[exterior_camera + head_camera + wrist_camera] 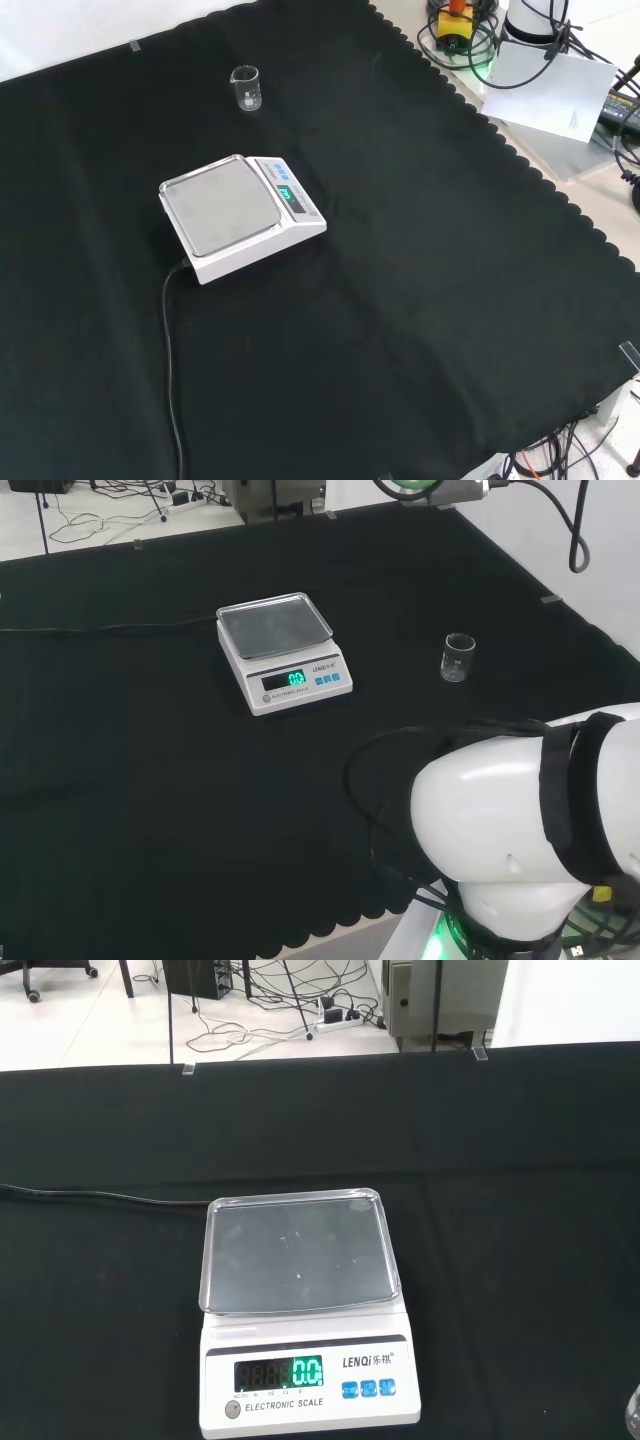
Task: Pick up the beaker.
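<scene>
Small clear glass beaker (458,657) (246,87) stands upright on the black cloth (150,780) (420,300), looks empty. Well apart from the white electronic scale with steel pan (284,650) (238,214) (305,1310), to its right in head view. Hand state: cannot tell.

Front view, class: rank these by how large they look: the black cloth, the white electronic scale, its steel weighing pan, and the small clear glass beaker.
1. Black cloth
2. White electronic scale
3. Steel weighing pan, part of the scale's top
4. Small clear glass beaker, though it stands farther from the camera, which shrinks it somewhat.
</scene>
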`<action>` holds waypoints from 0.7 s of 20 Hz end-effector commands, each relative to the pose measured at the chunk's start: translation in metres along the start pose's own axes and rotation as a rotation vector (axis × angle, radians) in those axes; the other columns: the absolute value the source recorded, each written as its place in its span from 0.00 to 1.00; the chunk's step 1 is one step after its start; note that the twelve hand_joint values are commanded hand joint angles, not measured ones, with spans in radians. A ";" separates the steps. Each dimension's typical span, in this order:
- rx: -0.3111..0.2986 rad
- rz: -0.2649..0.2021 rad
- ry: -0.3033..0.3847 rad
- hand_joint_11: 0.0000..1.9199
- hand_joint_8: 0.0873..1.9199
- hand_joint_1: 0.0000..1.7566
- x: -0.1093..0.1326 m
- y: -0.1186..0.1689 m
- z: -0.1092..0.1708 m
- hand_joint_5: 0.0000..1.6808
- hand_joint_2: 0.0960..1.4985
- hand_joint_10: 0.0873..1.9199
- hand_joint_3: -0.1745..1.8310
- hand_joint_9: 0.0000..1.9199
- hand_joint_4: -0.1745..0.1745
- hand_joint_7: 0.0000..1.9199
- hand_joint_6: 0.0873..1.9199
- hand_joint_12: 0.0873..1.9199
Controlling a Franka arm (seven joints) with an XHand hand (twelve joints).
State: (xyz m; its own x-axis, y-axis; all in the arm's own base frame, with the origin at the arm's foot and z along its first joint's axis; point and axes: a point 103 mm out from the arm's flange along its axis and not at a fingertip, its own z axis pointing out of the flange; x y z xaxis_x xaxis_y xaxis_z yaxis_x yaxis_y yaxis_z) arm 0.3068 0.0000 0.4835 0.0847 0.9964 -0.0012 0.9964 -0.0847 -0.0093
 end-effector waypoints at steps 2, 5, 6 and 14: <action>-0.004 0.006 -0.008 0.07 0.27 0.38 -0.005 0.002 0.001 0.29 0.71 0.31 0.00 0.28 0.54 0.22 0.08 0.73; 0.013 0.031 -0.014 0.04 0.27 0.36 -0.017 0.006 0.005 0.27 0.72 0.33 0.00 0.25 0.55 0.20 0.06 0.75; 0.019 0.035 -0.014 0.03 0.27 0.36 -0.020 0.007 0.007 0.27 0.72 0.34 0.00 0.25 0.55 0.20 0.06 0.75; 0.051 0.038 0.028 0.03 0.27 0.36 -0.042 0.020 0.037 0.27 0.72 0.34 0.00 0.25 0.55 0.20 0.05 0.75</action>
State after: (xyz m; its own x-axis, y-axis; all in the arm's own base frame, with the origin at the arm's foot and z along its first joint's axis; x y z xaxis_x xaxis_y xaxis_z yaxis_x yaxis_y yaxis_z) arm 0.3151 -0.0277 0.4685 0.1141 0.9935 0.0018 0.9928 -0.1140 -0.0370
